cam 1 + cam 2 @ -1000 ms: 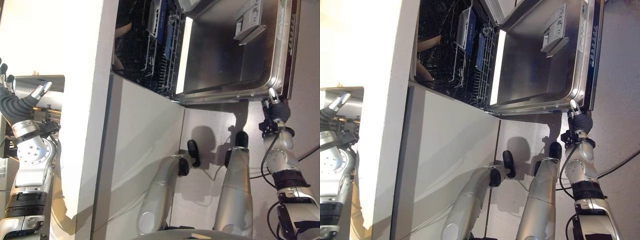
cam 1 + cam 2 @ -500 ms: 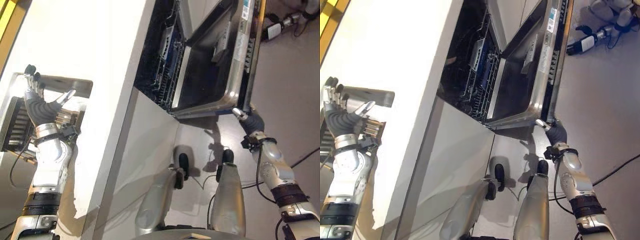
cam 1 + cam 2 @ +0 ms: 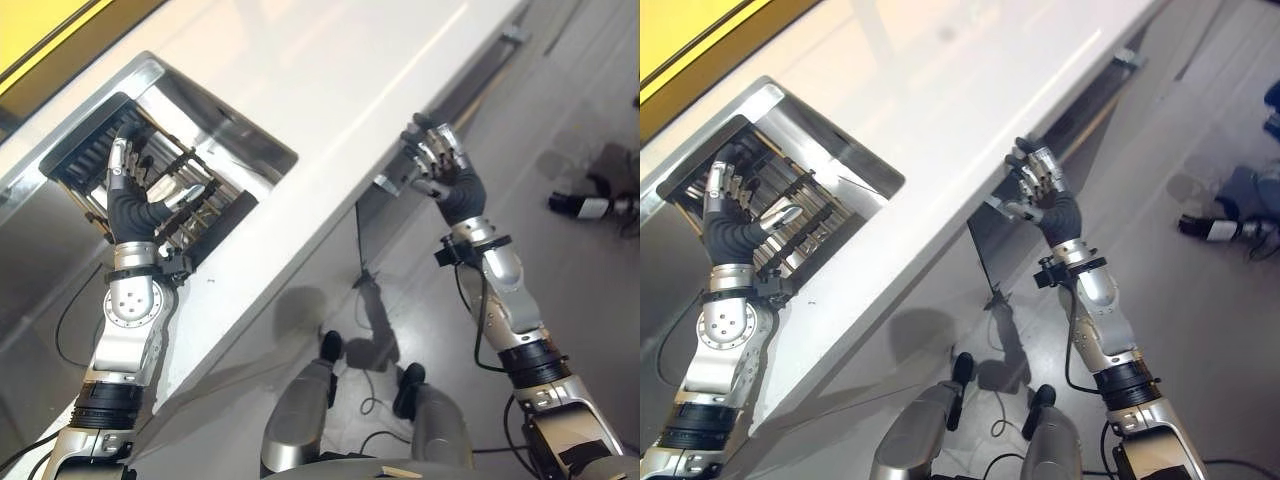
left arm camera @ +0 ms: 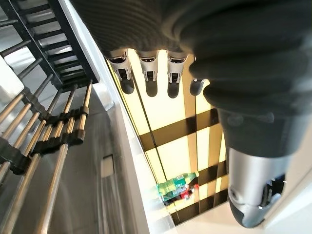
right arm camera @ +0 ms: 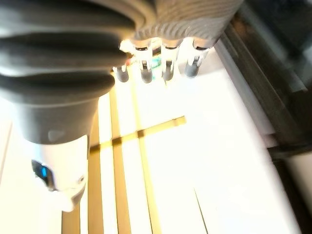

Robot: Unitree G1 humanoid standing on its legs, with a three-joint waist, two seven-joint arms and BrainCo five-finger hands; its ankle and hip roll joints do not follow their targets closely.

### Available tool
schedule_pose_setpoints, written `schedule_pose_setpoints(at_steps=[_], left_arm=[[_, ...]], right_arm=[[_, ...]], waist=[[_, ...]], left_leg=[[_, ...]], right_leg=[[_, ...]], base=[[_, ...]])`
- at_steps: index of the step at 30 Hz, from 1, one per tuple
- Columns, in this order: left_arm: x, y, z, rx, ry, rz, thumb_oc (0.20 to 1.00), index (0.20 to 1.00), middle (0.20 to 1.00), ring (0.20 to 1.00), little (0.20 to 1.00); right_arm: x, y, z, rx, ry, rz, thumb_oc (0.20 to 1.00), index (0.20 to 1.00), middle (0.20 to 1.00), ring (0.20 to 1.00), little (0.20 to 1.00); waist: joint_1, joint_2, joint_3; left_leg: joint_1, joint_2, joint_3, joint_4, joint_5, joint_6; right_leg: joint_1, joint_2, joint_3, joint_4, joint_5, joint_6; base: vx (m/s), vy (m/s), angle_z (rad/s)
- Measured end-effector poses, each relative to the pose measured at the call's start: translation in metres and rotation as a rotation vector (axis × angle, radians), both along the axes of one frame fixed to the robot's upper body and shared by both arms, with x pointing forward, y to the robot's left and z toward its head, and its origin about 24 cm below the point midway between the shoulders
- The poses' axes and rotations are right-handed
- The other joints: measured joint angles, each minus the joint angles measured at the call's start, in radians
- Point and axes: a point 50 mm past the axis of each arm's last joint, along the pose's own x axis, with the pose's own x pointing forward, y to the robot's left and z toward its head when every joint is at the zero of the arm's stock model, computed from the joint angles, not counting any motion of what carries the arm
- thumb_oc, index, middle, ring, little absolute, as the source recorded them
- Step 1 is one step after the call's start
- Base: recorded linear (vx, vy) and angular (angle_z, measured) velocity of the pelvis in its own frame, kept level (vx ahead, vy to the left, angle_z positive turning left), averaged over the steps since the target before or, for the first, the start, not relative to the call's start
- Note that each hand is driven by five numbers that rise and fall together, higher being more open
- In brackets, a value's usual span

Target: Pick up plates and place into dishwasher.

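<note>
A dark wire dish rack sits in a steel sink let into the white counter. My left hand is raised over the rack, fingers straight and open, holding nothing; in the left wrist view the rack's bars run past its fingers. My right hand is up at the counter's front edge, fingers relaxed and open, empty. I cannot make out a plate. A dark opening under the counter lies behind the right hand.
A thin dark panel edge hangs down below the counter. Dark gear lies on the grey floor at the right. A yellow band runs along the far side of the counter.
The camera has swung from the open dishwasher door up to the counter and sink. My right hand has left the door's lower edge and risen to the counter's edge.
</note>
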Motion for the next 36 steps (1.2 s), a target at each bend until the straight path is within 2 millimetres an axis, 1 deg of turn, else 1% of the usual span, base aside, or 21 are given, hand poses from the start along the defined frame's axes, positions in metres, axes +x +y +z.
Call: schedule_pose_setpoints(at_steps=[3,5,7,9,11,13,15,17,18,19,20,21,23,24,28,30,31,33,34,35,36], left_arm=[[0.001,-0.001,-0.001,0.017,0.016,-0.026,1.000,1.000,1.000,1.000,1.000],[0.001,-0.002,-0.002,0.027,0.024,-0.042,1.000,1.000,1.000,1.000,1.000],[0.000,-0.002,-0.003,0.029,0.032,-0.045,1.000,1.000,1.000,1.000,1.000],[-0.001,-0.002,-0.007,0.031,0.045,-0.046,1.000,1.000,1.000,1.000,1.000],[-0.004,-0.001,-0.012,0.029,0.063,-0.043,1.000,1.000,1.000,1.000,1.000],[-0.006,-0.001,-0.018,0.019,0.082,-0.040,1.000,1.000,1.000,1.000,1.000],[-0.011,0.000,-0.026,0.026,0.111,-0.031,1.000,1.000,1.000,1.000,1.000],[-0.014,-0.001,-0.033,0.036,0.133,-0.023,1.000,1.000,1.000,1.000,1.000],[-0.016,-0.001,-0.035,0.026,0.138,-0.022,1.000,1.000,1.000,1.000,1.000],[-0.018,0.000,-0.037,0.017,0.141,-0.015,1.000,1.000,1.000,1.000,1.000],[-0.020,0.001,-0.039,-0.004,0.139,0.001,1.000,1.000,1.000,1.000,1.000],[-0.021,0.002,-0.040,-0.022,0.138,0.016,1.000,1.000,1.000,1.000,1.000],[-0.022,0.000,-0.042,-0.045,0.136,0.023,1.000,1.000,1.000,1.000,1.000],[-0.023,-0.002,-0.042,-0.055,0.130,0.019,1.000,1.000,1.000,1.000,1.000],[-0.025,-0.010,-0.035,-0.083,0.083,-0.001,1.000,1.000,1.000,1.000,1.000],[-0.025,-0.010,-0.035,-0.089,0.084,0.001,1.000,1.000,1.000,1.000,1.000],[-0.025,-0.010,-0.036,-0.091,0.084,0.001,1.000,1.000,1.000,1.000,1.000],[-0.025,-0.010,-0.037,-0.097,0.085,0.002,1.000,1.000,1.000,1.000,1.000],[-0.025,-0.009,-0.036,-0.101,0.077,0.001,1.000,1.000,1.000,1.000,1.000],[-0.026,-0.008,-0.034,-0.107,0.068,-0.003,1.000,1.000,1.000,1.000,1.000],[-0.025,-0.008,-0.034,-0.124,0.065,-0.011,1.000,1.000,1.000,1.000,1.000]], right_arm=[[0.000,0.001,-0.004,0.010,0.018,-0.011,1.000,1.000,1.000,1.000,1.000],[-0.001,0.009,-0.005,0.017,0.019,0.020,1.000,1.000,1.000,1.000,1.000],[-0.002,0.016,-0.008,0.017,0.028,0.043,1.000,1.000,1.000,1.000,1.000],[-0.002,0.018,-0.009,0.030,0.031,0.043,1.000,1.000,1.000,1.000,1.000],[-0.002,0.018,-0.011,0.034,0.040,0.040,1.000,1.000,1.000,1.000,1.000],[-0.005,0.015,-0.020,0.038,0.069,0.022,1.000,1.000,1.000,1.000,1.000],[-0.011,0.009,-0.036,0.018,0.121,-0.031,1.000,1.000,1.000,1.000,1.000],[-0.018,0.003,-0.049,-0.004,0.164,-0.081,1.000,1.000,1.000,1.000,1.000],[-0.023,0.001,-0.051,-0.015,0.166,-0.095,1.000,1.000,1.000,1.000,1.000],[-0.028,0.001,-0.049,-0.023,0.154,-0.098,1.000,1.000,1.000,1.000,1.000],[-0.033,0.003,-0.044,-0.036,0.126,-0.089,1.000,1.000,1.000,1.000,1.000],[-0.037,0.005,-0.037,-0.044,0.094,-0.076,1.000,1.000,1.000,1.000,1.000],[-0.042,0.007,-0.023,-0.066,0.021,-0.052,1.000,1.000,1.000,1.000,1.000],[-0.044,0.007,-0.018,-0.078,-0.006,-0.050,1.000,1.000,1.000,1.000,1.000],[-0.047,0.010,-0.007,-0.108,-0.059,-0.016,1.000,1.000,1.000,1.000,1.000],[-0.047,0.010,-0.005,-0.110,-0.066,-0.012,1.000,1.000,1.000,1.000,1.000],[-0.047,0.011,-0.005,-0.109,-0.067,-0.012,1.000,1.000,1.000,1.000,1.000],[-0.046,0.012,-0.007,-0.105,-0.059,-0.005,1.000,1.000,1.000,1.000,1.000],[-0.047,0.015,-0.008,-0.107,-0.055,0.007,1.000,1.000,1.000,1.000,1.000],[-0.047,0.018,-0.009,-0.110,-0.051,0.020,1.000,1.000,1.000,1.000,1.000],[-0.047,0.018,-0.009,-0.110,-0.049,0.021,1.000,1.000,1.000,1.000,1.000]], waist=[[0.002,-0.002,-0.009],[0.007,-0.005,-0.031],[0.015,-0.007,-0.070],[0.012,-0.009,-0.089],[0.012,-0.017,-0.109],[0.008,-0.026,-0.127],[0.001,-0.031,-0.132],[-0.007,-0.032,-0.134],[-0.008,-0.031,-0.135],[-0.012,-0.031,-0.137],[-0.035,-0.032,-0.138],[-0.035,-0.031,-0.140],[-0.056,-0.033,-0.147],[-0.060,-0.038,-0.153],[-0.054,-0.055,-0.191],[-0.045,-0.063,-0.197],[-0.039,-0.067,-0.198],[-0.033,-0.071,-0.198],[-0.030,-0.084,-0.207],[-0.025,-0.105,-0.219],[-0.027,-0.115,-0.226]], left_leg=[[0.034,0.006,0.000,-0.011,-0.004,0.000],[0.045,0.013,0.002,-0.020,-0.005,0.000],[0.049,0.018,0.003,-0.029,-0.005,0.000],[0.071,0.020,0.007,-0.043,-0.004,0.000],[0.080,0.021,0.021,-0.055,-0.004,0.001],[0.090,0.022,0.032,-0.065,-0.004,0.002],[0.119,0.024,0.052,-0.081,-0.007,0.007],[0.144,0.027,0.075,-0.093,-0.012,0.012],[0.152,0.028,0.088,-0.102,-0.013,0.013],[0.154,0.028,0.097,-0.105,-0.013,0.014],[0.162,0.028,0.109,-0.114,-0.013,0.016],[0.170,0.029,0.117,-0.121,-0.013,0.017],[0.192,0.032,0.127,-0.139,-0.012,0.020],[0.205,0.028,0.135,-0.147,-0.013,0.021],[0.224,0.020,0.134,-0.166,-0.014,0.025],[0.224,0.013,0.123,-0.161,-0.017,0.029],[0.220,0.007,0.115,-0.150,-0.023,0.039],[0.210,-0.007,0.086,-0.135,-0.031,0.045],[0.199,-0.018,0.063,-0.121,-0.036,0.047],[0.182,-0.025,0.036,-0.111,-0.036,0.047],[0.168,-0.033,-0.006,-0.103,-0.031,0.041]], right_leg=[[0.043,0.012,-0.001,-0.037,0.013,0.002],[0.057,0.021,0.000,-0.062,0.023,0.000],[0.067,0.029,0.000,-0.091,0.029,0.000],[0.089,0.031,0.002,-0.112,0.035,0.000],[0.090,0.031,0.012,-0.118,0.036,0.001],[0.090,0.032,0.026,-0.133,0.045,0.005],[0.112,0.032,0.043,-0.152,0.051,0.009],[0.122,0.036,0.068,-0.171,0.060,0.013],[0.123,0.037,0.083,-0.178,0.065,0.015],[0.123,0.039,0.091,-0.182,0.070,0.017],[0.125,0.040,0.103,-0.194,0.079,0.018],[0.131,0.042,0.112,-0.200,0.087,0.020],[0.149,0.043,0.124,-0.227,0.099,0.023],[0.160,0.042,0.135,-0.240,0.105,0.024],[0.172,0.042,0.135,-0.246,0.104,0.030],[0.169,0.035,0.128,-0.218,0.091,0.032],[0.155,0.026,0.123,-0.177,0.073,0.033],[0.142,0.009,0.119,-0.102,0.039,0.028],[0.140,0.005,0.137,-0.087,0.018,0.028],[0.142,0.009,0.162,-0.090,-0.007,0.036],[0.152,0.032,0.194,-0.099,-0.018,0.034]], base=[[0.03,-0.053,-0.02],[-0.02,-0.033,-0.06],[-0.05,-0.018,-0.05],[-0.04,-0.013,-0.06],[-0.02,-0.003,-0.14],[0.01,0.024,-0.21],[0.03,0.054,-0.28],[0.01,0.073,-0.39],[0.02,0.098,-0.36],[0.03,0.102,-0.35],[0.04,0.127,-0.34],[0.03,0.081,-0.33],[0.05,0.122,-0.27],[0.05,0.169,-0.25],[0.02,0.131,-0.03],[-0.01,0.117,0.17],[-0.01,0.061,0.28],[0.01,-0.023,0.45],[0.04,-0.083,0.65],[0.07,-0.101,0.88],[0.08,-0.105,1.11]])
